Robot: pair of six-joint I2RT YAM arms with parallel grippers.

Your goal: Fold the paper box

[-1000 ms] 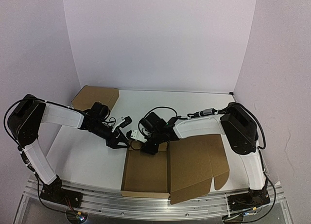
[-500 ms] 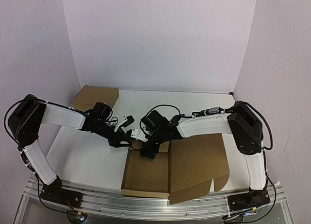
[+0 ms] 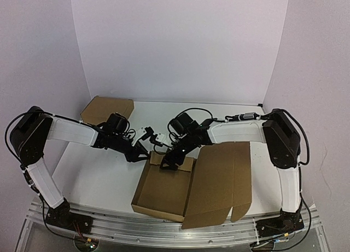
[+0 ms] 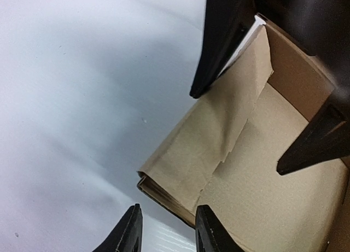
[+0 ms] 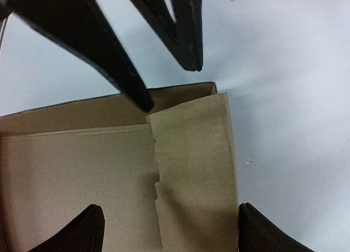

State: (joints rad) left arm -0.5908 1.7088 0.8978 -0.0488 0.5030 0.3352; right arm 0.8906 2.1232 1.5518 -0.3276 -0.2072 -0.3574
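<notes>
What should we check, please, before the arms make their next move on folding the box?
1. Left jaws parted at the far left corner of the box: ok.
2. Left jaws touching the corner wall: cannot tell.
3. Right jaws wide open, astride the flap turned into the box: ok.
4. Room between the arms: ok, the left fingers are clear of the right jaws.
5. Lid lying open to the right of the tray: ok.
6. Other box out of the way, far left: ok.
</notes>
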